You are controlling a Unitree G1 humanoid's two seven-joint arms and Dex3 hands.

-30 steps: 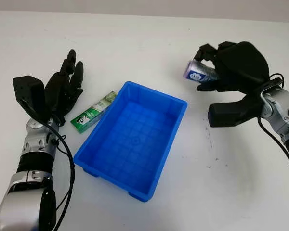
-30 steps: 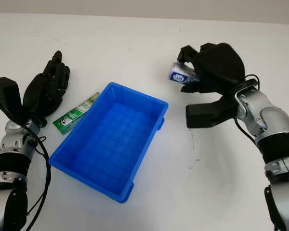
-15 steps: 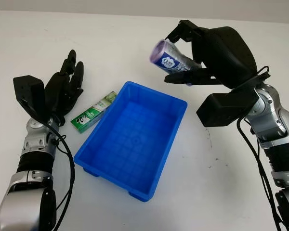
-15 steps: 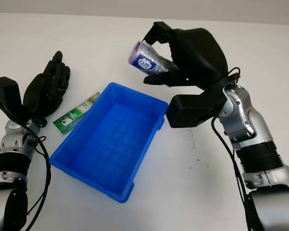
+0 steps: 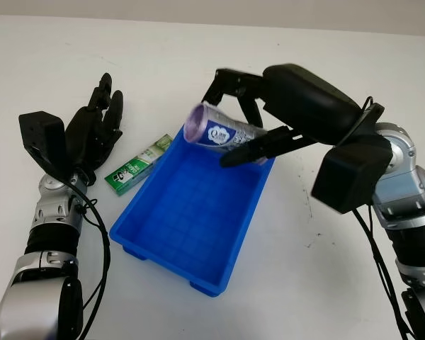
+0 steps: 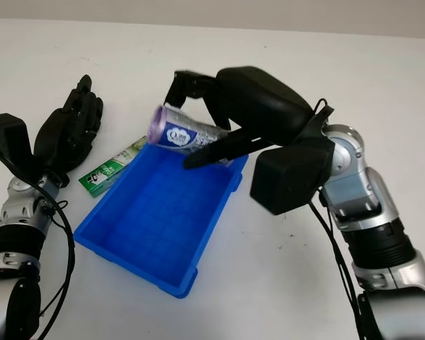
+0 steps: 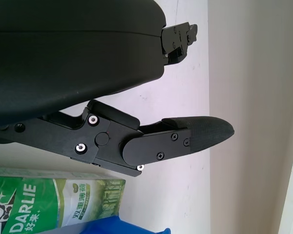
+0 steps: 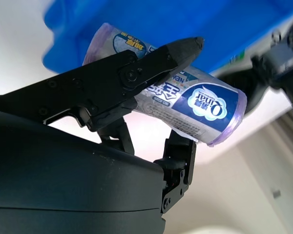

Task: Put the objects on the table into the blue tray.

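Right hand (image 5: 235, 134) grips roll of plastic bags — above blue tray (image 5: 163, 234).

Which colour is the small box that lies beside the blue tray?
The small box is green with white lettering; the left wrist view shows it best.

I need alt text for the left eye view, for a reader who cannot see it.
The right hand holds a roll of purple plastic bags over the far end of the blue tray. A green Darlie toothpaste box lies beside the tray, near the open left hand.
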